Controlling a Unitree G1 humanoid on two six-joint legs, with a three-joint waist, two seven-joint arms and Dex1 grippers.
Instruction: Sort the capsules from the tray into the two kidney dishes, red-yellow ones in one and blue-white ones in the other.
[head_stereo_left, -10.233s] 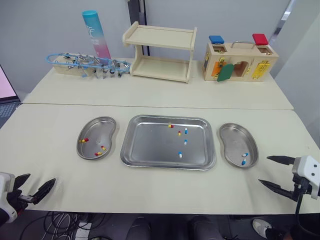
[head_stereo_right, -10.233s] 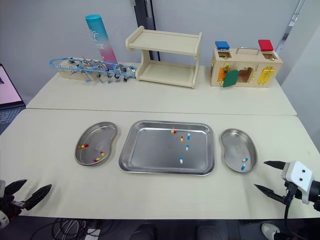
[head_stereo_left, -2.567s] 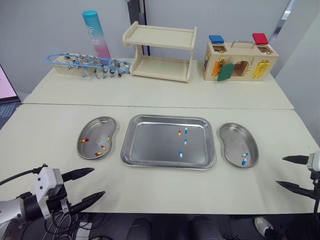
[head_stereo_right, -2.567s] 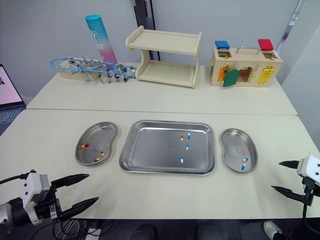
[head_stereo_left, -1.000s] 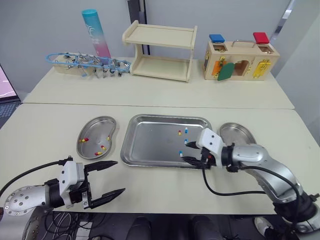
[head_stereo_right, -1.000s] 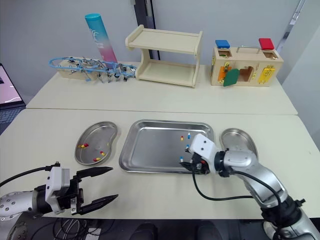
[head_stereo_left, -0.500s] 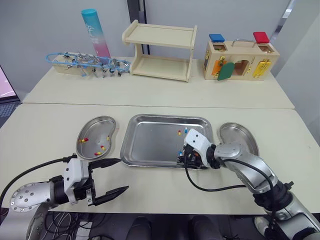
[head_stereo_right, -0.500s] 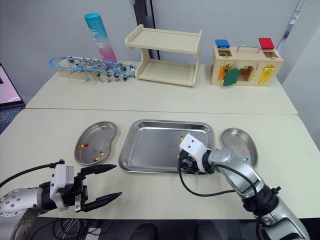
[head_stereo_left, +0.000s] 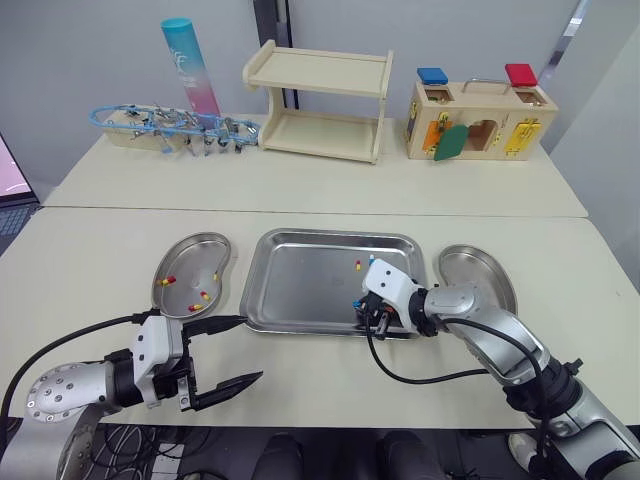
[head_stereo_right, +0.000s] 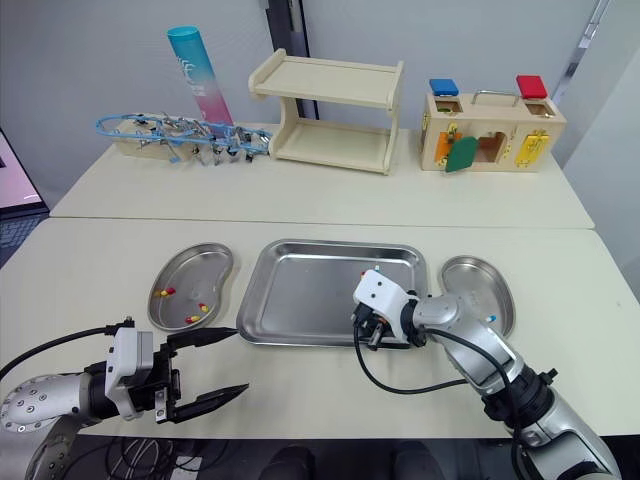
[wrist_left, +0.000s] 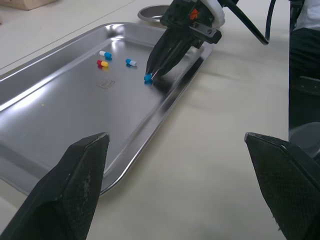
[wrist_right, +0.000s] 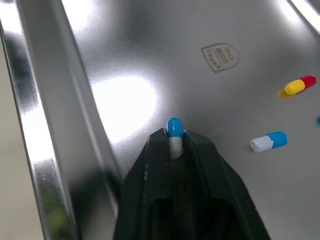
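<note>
Right tool (wrist_right: 175, 146) is clamping onto a blue-white capsule (wrist_right: 174, 131). The black fingertips are squeezing the white half while the blue half is sticking out past them. This is happening low over the floor of the steel tray (head_stereo_left: 300, 285), close to its front rim and toward its right side. Whether the capsule is touching the metal, I cannot tell.

The tray is sitting at the middle of the worktop's (head_stereo_left: 100, 270) front half, shiny and shallow with rounded corners. Three more capsules are lying loose deeper in it, toward the back rim. A red-yellow capsule (wrist_left: 102, 63) is lying just beside a second blue-white capsule (wrist_left: 105, 54), and a third blue-white capsule (wrist_left: 131, 62) is lying a little apart, nearer the tool. Each one is a small, glossy two-tone cylinder with rounded ends.

Left kidney dish (head_stereo_left: 195, 252) is flanking the tray toward the worktop's left edge, with red-yellow capsules (head_stereo_left: 168, 280) resting in it. Right kidney dish (head_stereo_left: 470, 268) is lying just beside the tray toward the right edge, and the right arm is crossing over its front part. A blue-white pill (head_stereo_right: 488, 320) is showing inside that dish.

Left tool (head_stereo_left: 228, 352) is hovering near the worktop's front edge, in front of the left dish. Its two fingers are spread wide apart and holding nothing.
</note>
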